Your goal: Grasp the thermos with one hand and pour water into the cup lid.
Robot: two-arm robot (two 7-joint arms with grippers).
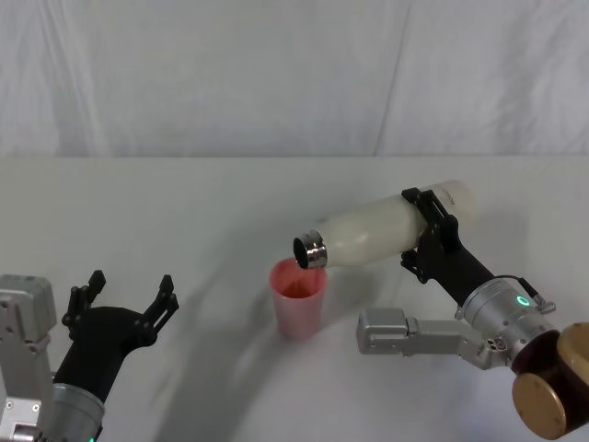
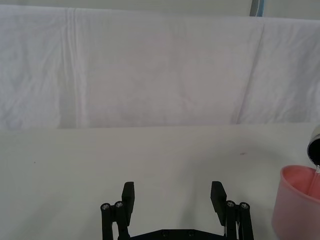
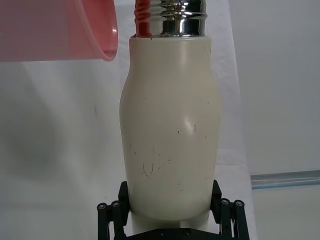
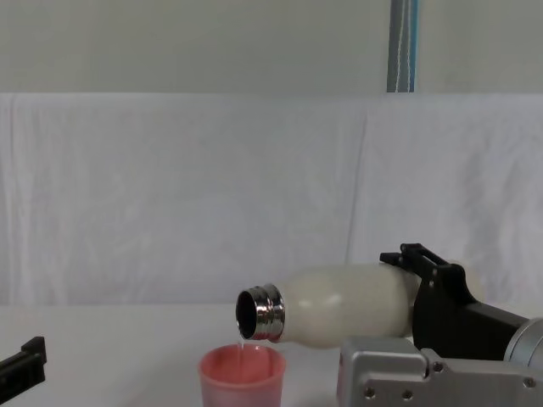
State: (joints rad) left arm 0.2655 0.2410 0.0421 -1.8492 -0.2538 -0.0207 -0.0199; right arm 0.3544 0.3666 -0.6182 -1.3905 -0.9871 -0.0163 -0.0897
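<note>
Squeezing the fat back part of the thermos (image 1: pixel 386 232), the right gripper (image 1: pixel 431 241) has its jaws tight on both sides of the bottle. It holds the thermos up off the table (image 1: pixel 184 203), lying almost flat, with the shiny steel neck (image 4: pixel 260 313) tipped a little down. The neck sits right over the cup lid (image 1: pixel 298 296), and a thin bit of water falls into it in the chest view. The pink cup lid stands upright on the table. The left gripper (image 1: pixel 129 299) waits low on the left side, well apart from the cup lid, with its jaws spread wide and nothing in them.
</note>
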